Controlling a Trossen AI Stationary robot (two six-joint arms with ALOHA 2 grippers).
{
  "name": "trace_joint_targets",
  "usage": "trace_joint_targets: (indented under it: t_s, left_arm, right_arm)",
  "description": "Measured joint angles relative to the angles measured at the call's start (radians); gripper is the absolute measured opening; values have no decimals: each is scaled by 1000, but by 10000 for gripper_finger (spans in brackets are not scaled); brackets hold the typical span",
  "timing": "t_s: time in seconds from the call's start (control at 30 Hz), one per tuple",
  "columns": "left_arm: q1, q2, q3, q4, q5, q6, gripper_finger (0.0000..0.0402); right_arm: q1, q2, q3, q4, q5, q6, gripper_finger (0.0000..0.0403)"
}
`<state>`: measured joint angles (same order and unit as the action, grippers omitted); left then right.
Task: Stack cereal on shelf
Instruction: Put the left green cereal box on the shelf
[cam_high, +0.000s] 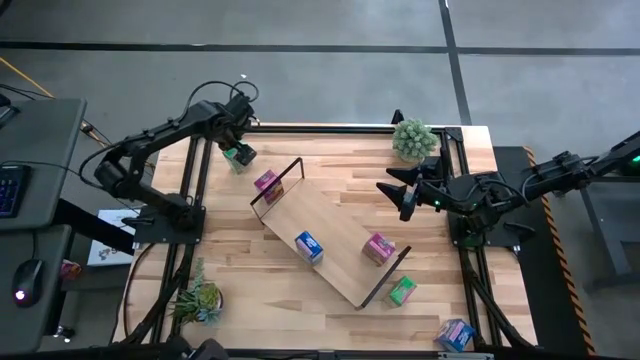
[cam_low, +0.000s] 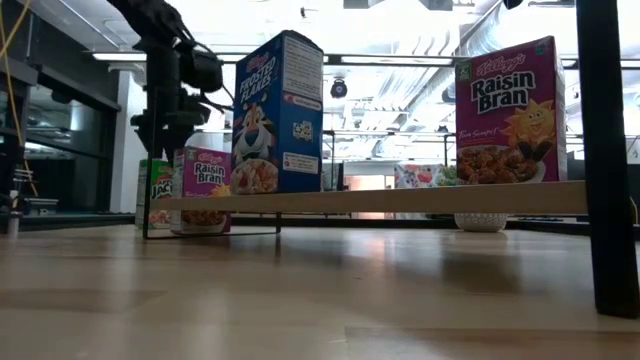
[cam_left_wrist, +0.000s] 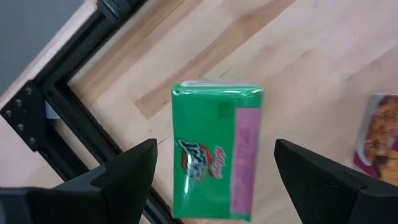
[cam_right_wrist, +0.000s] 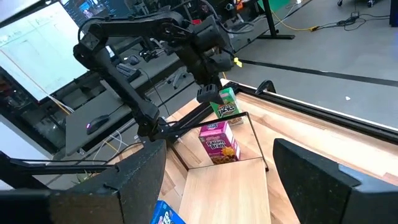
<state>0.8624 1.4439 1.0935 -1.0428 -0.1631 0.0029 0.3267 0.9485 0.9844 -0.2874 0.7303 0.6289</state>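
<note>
A light-wood plank tabletop (cam_high: 330, 160) sits on a grey concrete floor (cam_high: 320, 70). The left gripper (cam_high: 238, 152) hovers, fingers spread, over a green cereal box (cam_high: 243, 156); the right gripper (cam_high: 398, 195) waits released.

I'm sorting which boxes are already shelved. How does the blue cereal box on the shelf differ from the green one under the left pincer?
The blue box stands on the shelf board; the green box stands on the tabletop beyond the shelf's end. The blue box has no arm near it; the green box sits between the open fingers of the left pincer. Both are small cereal boxes standing upright.
</note>
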Motion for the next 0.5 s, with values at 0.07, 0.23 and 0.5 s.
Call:
trace_joint_targets:
  t_s: [0.07, 0.23, 0.5]
  left_arm:
    - [2, 22, 0, 2, 0, 0, 314]
    - [2, 75, 0, 2, -3, 13, 314]
    - [2, 151, 0, 1, -2, 27, 314]
  right_arm:
    - [0, 0, 0, 0, 0, 0, 288]
    - [0, 0, 0, 0, 0, 0, 288]
    - [0, 0, 0, 0, 0, -5, 288]
